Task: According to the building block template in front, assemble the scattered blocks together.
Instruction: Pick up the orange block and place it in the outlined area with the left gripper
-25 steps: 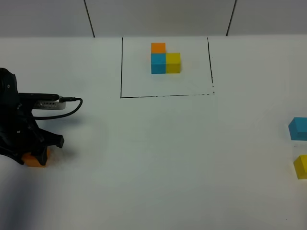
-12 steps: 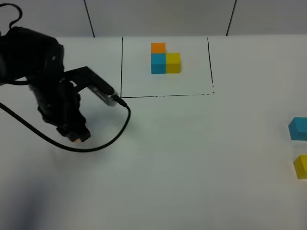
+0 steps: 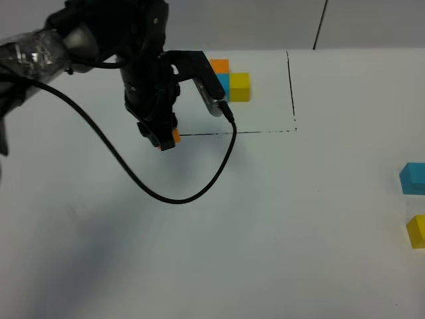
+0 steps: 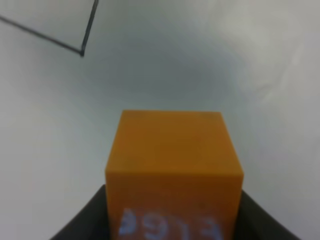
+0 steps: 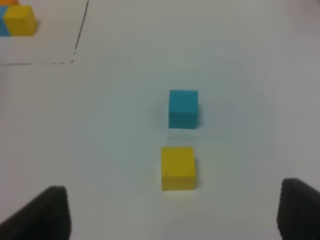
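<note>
Orange shows between the fingers of the left gripper [image 3: 165, 138]: we see them clamped on the sides of the orange cube [image 4: 172, 165], with the dark pads reaching up either side of its lower part and pale digits printed on the face nearest the wrist camera. From the high camera this gripper sits at about 10 o'clock from the middle of the white table [image 3: 265, 252], right at the near left corner of the black drawn rectangle [image 3: 291, 93]. The cube is lifted clear of the table. A black cable [image 3: 172, 196] loops down from the arm.

At 12 o'clock, inside the rectangle, stands the building block template [image 3: 240, 87], partly hidden by the arm.

Far off at 3 o'clock lies the blue cube [image 3: 413, 178], and the yellow cube [image 3: 416, 230] is near it at 4 o'clock, the two apart. The right gripper [image 5: 172, 215] has its fingers spread wide and holds nothing, with both cubes ahead of it.
</note>
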Robot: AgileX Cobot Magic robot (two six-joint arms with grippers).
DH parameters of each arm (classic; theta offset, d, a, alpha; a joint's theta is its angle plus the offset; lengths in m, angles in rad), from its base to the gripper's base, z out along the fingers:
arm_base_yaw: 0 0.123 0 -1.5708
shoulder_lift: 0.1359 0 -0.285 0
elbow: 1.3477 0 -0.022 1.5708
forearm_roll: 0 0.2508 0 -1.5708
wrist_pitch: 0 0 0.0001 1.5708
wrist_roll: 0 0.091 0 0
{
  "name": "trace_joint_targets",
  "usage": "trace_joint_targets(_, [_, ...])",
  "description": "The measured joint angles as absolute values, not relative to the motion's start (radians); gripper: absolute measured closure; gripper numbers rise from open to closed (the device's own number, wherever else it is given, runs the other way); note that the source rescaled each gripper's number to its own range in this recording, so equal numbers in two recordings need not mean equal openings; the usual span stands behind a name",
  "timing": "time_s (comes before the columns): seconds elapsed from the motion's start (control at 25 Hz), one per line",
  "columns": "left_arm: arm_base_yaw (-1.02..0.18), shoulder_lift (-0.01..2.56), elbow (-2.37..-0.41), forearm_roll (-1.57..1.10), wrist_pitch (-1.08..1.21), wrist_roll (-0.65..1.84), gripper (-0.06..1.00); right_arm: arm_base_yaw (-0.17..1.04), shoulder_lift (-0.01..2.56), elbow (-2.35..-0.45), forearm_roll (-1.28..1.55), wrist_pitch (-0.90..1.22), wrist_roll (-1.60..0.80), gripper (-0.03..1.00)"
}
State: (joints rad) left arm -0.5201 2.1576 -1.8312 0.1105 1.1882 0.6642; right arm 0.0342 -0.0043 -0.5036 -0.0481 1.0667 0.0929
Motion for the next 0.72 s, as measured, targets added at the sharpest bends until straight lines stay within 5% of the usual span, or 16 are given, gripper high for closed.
trace_joint_targets(0.32, [-0.603,2.361,-2.082,0.129,1.188,0.785,0.94,0.034,-0.004,-0.504,-0.048,1.067,0.093,0.27])
trace_joint_targets(0.72, [-0.635,2.443,-2.126,0.159,1.188,0.869,0.94,0.034,-0.004,-0.504,-0.048,1.067,0.093,0.27])
